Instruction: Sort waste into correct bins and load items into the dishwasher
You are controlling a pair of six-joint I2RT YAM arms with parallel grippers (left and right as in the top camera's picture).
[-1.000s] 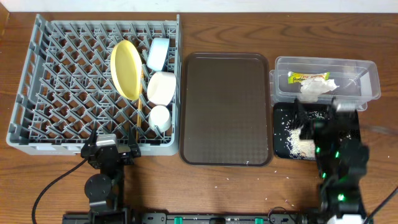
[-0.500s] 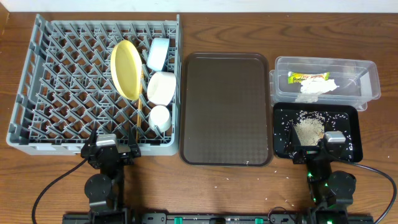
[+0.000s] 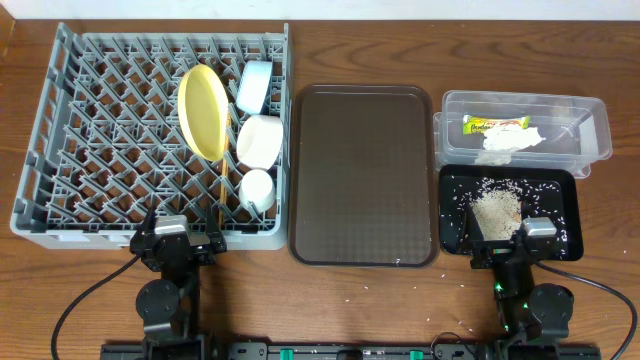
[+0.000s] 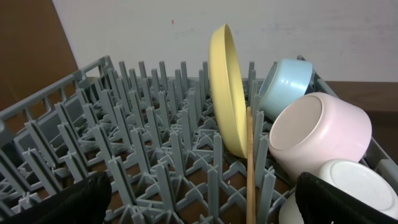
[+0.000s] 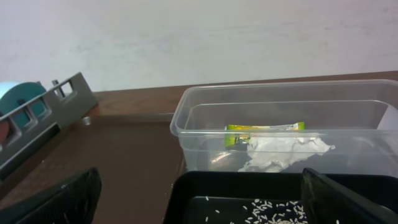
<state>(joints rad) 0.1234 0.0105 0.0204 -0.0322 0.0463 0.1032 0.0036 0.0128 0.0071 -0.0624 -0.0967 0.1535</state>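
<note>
Rack (image 3: 100, 140), left of the brown tray (image 3: 363, 175), holds yellow plate (image 3: 203, 110), blue bowl (image 3: 254, 86), white bowl (image 3: 260, 140), cup (image 3: 257, 189) and chopsticks (image 3: 222, 190). Right of it, clear tub (image 3: 578, 135) holds wrapper (image 3: 495, 124) and napkin (image 3: 512, 141); black tray (image 3: 572, 210) holds rice (image 3: 495, 210). Left gripper (image 3: 178, 238) is at the rack's near edge and right gripper (image 3: 520, 240) at the black tray's near edge, jaws apart, empty.

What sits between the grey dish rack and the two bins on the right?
The brown serving tray lies between the grey dish rack and the clear tub and black tray, as the overhead view shows.
</note>
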